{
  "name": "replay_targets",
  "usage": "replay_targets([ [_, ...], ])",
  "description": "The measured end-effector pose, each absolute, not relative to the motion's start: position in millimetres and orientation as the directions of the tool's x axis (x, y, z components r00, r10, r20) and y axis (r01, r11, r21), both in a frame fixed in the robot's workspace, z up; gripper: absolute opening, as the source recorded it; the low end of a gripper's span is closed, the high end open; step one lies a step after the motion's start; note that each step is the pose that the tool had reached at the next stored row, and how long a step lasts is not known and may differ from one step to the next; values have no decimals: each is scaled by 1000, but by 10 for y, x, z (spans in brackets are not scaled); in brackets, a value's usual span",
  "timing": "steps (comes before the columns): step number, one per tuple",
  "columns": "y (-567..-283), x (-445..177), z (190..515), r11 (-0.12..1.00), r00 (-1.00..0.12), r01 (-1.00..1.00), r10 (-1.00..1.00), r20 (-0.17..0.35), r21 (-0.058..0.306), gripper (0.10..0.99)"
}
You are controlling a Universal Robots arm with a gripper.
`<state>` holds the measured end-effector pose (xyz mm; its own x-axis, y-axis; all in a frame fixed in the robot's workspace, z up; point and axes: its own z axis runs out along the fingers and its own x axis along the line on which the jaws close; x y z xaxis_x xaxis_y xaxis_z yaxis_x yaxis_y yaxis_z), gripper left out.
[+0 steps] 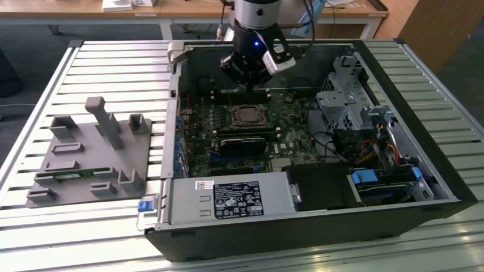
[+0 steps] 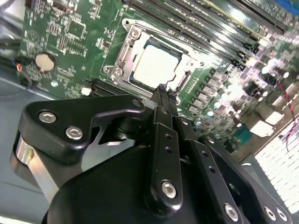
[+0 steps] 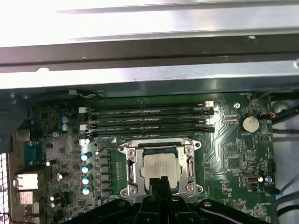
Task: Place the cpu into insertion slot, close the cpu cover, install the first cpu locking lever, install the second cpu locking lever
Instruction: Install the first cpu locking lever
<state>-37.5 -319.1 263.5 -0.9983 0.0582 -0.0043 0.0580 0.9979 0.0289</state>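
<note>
The cpu (image 3: 161,166) shows its dull silver top inside the insertion slot (image 3: 160,140) on the green motherboard; it also appears in the second wrist view (image 2: 155,64) and the exterior view (image 1: 247,115). The cpu cover (image 3: 131,166), a silver metal frame, lies flat around the chip, and its rim (image 2: 123,56) is in the second wrist view too. A thin wire lever (image 3: 107,147) sticks out from one corner of the socket. My gripper (image 3: 159,183) hangs just above the socket's edge, fingers pressed together and holding nothing. It is also seen in the second wrist view (image 2: 162,90) and the exterior view (image 1: 250,92).
Long black memory slots (image 3: 149,119) run beside the socket, with a coin battery (image 3: 249,123) nearby. A black card (image 1: 242,144), the power supply (image 1: 230,199) and a drive cage (image 1: 344,102) crowd the case. A grey fixture (image 1: 90,153) sits on the slatted table at the exterior view's left.
</note>
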Motion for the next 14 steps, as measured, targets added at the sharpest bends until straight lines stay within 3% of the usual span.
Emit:
replay_targets([
  [14, -3192, -628, 2623, 1000, -1000, 10, 11, -4, 29, 106],
])
